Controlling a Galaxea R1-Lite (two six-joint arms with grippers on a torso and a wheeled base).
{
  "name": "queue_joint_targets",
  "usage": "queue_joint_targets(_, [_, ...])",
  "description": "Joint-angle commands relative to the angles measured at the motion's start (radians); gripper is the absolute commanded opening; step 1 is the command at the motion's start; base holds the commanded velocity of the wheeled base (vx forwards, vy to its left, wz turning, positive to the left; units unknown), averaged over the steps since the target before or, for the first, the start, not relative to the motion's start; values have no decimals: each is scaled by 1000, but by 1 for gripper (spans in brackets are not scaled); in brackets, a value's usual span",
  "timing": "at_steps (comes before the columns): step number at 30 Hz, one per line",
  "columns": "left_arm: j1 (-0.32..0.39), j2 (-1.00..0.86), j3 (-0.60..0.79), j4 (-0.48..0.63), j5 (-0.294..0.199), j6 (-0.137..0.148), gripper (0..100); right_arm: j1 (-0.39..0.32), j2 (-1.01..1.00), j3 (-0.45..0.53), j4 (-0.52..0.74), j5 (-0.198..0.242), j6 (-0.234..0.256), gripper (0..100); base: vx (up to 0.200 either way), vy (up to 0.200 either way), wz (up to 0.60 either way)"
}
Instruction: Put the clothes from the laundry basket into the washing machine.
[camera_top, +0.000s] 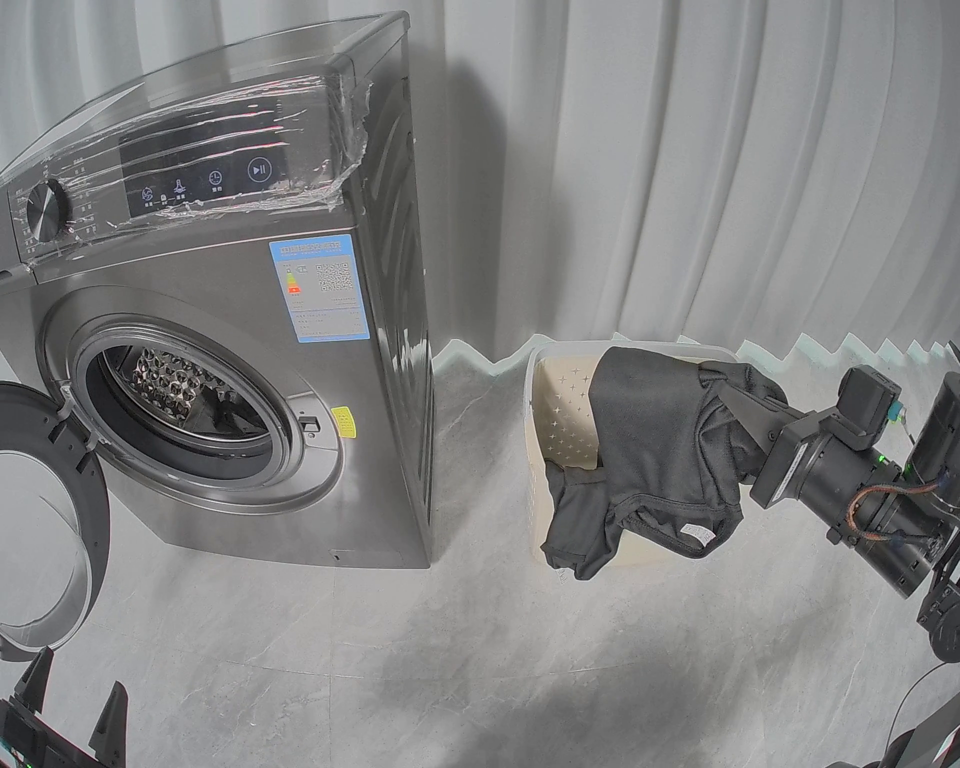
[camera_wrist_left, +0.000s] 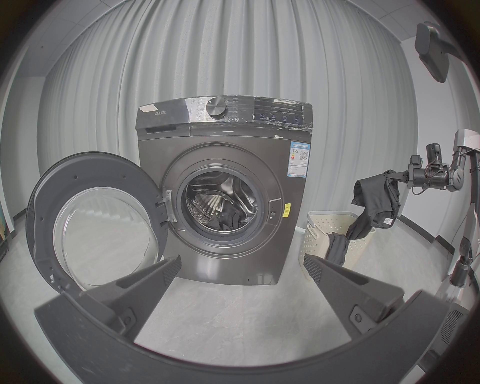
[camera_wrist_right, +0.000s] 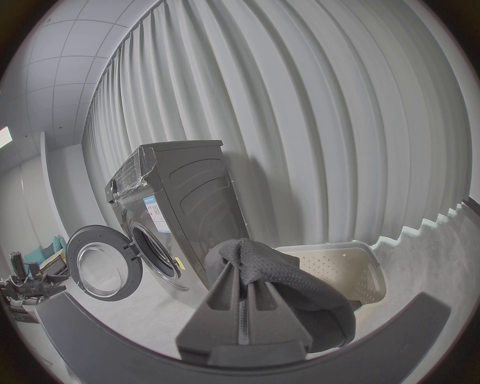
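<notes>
- The left gripper (camera_top: 78, 680) sits low in front of the washing machine's door (camera_top: 40, 520). Its fingers are spread wide and hold nothing.
- The door is swung fully open to the left of the washing machine (camera_top: 300, 420), so the round opening is unblocked.
- The drum (camera_top: 180, 400) already holds some dark clothes (camera_wrist_left: 227, 217), lying at its bottom.
- The laundry basket (camera_top: 560, 400) stands on the floor just to the right of the washing machine, against the curtain (camera_top: 700, 150).
- A dark garment (camera_top: 650, 440) hangs over the basket. Its long axis runs downward, and its lower end drapes over the basket's front rim.
- I cannot tell whether anything else lies under it in the basket.
- The right gripper (camera_top: 728, 392) is farthest right of the washing machine, raised above the basket. Its fingers are pinched tight on the garment's top.
- The drum opening lies well to the left of the held garment. In my judgement the next move is a lift to free the trailing end, then a carry leftward by the right arm.
- The left arm is nearer the opening but has nothing in its grip.
</notes>
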Motion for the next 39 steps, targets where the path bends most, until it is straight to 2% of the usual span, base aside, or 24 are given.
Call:
queue_joint_targets(1, [0,-16,15,0,0,0,100,0,1,-2,-1,0,0,0,-200,0,0])
queue_joint_targets(10, [1,-16,15,0,0,0,100,-6,-7,-3,-1,3,1,0,-200,0,0])
queue_joint_targets(22, [1,-16,15,-1,0,0,100,-6,-8,-10,-1,5,4,0,0,0,0])
queue_joint_targets(37, [1,-16,15,0,0,0,100,6,-10,-11,-2,8,7,0,0,200,0])
queue_joint_targets(39, [1,-16,15,0,0,0,100,12,-10,-13,-2,22,10,0,0,200,0])
